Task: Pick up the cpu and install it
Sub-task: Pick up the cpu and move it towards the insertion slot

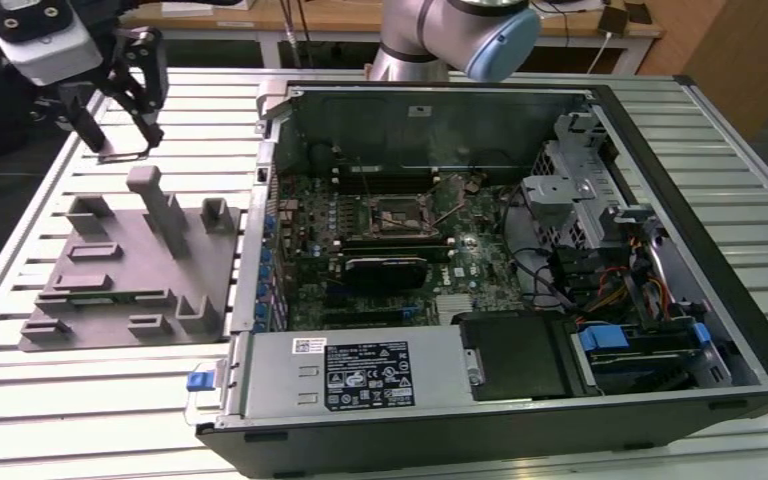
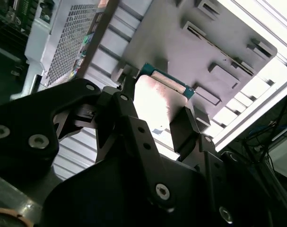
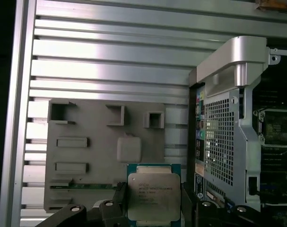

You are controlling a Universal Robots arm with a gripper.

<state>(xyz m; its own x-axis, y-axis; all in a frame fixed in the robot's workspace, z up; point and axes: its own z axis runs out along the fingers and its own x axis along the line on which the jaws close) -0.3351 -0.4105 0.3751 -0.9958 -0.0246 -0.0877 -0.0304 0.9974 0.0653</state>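
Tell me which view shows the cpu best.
The first wrist view: the cpu faces the camera, its silvery top plain. The second wrist view shows it washed out by glare. The exterior view shows it small in the gripper.

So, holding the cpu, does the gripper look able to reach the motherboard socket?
Probably yes. The gripper, shut on the cpu, hangs by the grey fixture outside the open computer case. The motherboard socket lies uncovered, with nothing seen above it.
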